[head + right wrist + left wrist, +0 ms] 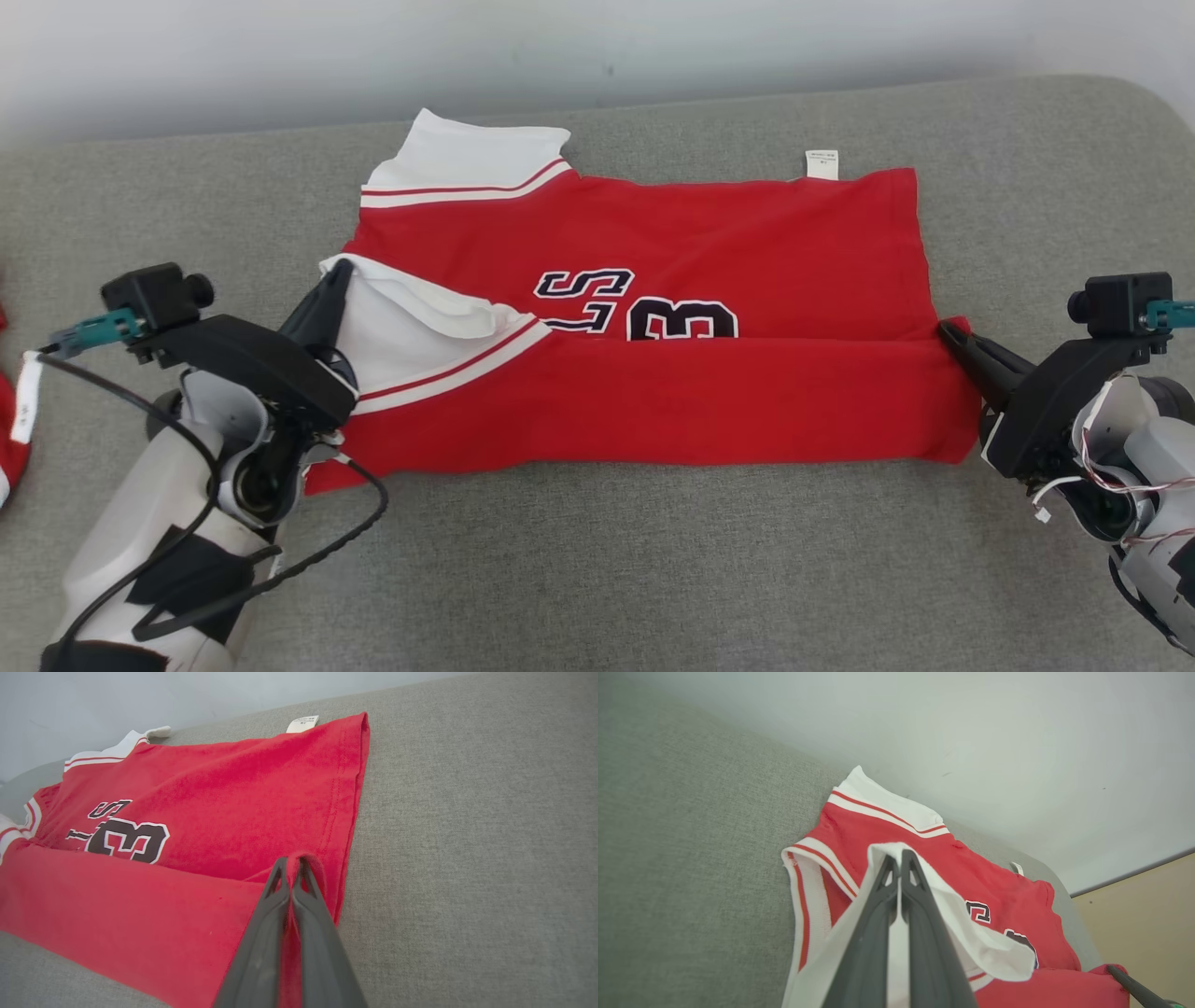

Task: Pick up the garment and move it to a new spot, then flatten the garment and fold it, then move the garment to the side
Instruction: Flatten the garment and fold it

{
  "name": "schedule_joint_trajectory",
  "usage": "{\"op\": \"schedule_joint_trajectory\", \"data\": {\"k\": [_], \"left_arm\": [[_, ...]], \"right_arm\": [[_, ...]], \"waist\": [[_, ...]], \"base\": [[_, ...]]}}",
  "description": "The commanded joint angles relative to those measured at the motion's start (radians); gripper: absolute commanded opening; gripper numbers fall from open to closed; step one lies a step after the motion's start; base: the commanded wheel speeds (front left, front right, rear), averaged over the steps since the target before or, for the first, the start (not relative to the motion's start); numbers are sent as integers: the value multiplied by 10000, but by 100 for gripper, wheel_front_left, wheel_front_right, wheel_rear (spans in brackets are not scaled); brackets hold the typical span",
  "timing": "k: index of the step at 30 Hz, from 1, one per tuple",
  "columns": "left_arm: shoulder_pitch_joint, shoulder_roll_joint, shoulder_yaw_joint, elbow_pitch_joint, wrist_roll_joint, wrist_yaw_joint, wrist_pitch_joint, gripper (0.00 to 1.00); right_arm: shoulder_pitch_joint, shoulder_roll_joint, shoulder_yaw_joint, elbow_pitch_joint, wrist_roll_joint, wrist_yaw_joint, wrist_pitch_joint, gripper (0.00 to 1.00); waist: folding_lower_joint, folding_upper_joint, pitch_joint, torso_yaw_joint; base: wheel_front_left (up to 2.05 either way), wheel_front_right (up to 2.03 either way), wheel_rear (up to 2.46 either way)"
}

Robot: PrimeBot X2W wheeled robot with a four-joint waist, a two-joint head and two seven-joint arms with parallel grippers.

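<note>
Grey upholstered surface (597, 560), with the red jersey (672, 411) lying across mid-frame, its near edge folded over the number (681, 320). My left gripper (341, 268), centre left, is clenched on the white sleeve (420, 322); my right gripper (946, 329), centre right, is clenched on the hem (948, 401).

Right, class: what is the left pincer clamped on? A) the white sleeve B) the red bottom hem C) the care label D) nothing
A: the left pincer is shut on the white sleeve of the jersey, with white fabric wrapped around its tips.
</note>
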Motion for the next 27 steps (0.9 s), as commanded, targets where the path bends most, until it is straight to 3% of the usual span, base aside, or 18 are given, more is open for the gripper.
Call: {"op": "schedule_joint_trajectory", "data": {"k": [1, 18, 19, 20, 21, 22, 27], "left_arm": [[-208, -52, -94, 127, -56, -64, -78, 0], [-674, 90, -1984, 1126, -480, -74, -1548, 0], [-728, 54, -2041, 1240, -503, -75, -1646, 12], [-790, 11, -2134, 1348, -485, -75, -1747, 60], [-842, -10, -2232, 1451, -436, -75, -1826, 100], [-885, -21, -2285, 1534, -439, -75, -1950, 100], [-785, -81, -2554, 1725, -534, -51, -2399, 100]], "right_arm": [[-210, 9, 113, 112, 105, -4, -142, 0], [-900, 132, 1636, 913, 448, -4, -1330, 0], [-960, 131, 1704, 948, 427, -4, -1410, 25], [-1009, 131, 1750, 1001, 441, -4, -1480, 44], [-1034, 136, 1793, 1059, 466, -4, -1566, 87], [-1065, 144, 1839, 1106, 490, -4, -1648, 100], [-1109, 119, 2112, 1335, 523, -4, -2098, 100]], "waist": [[-2, -1, 58, -47], [-2, -1, 192, -116], [-2, -1, 195, -111], [-2, -1, 190, -92], [-2, -1, 173, -68], [-2, -1, 160, -50], [-2, -1, -121, 61]], "base": [[0, 0, 0], [0, 0, 0], [0, 0, 0], [0, 0, 0], [0, 0, 0], [0, 0, 0], [0, 0, 0]]}}
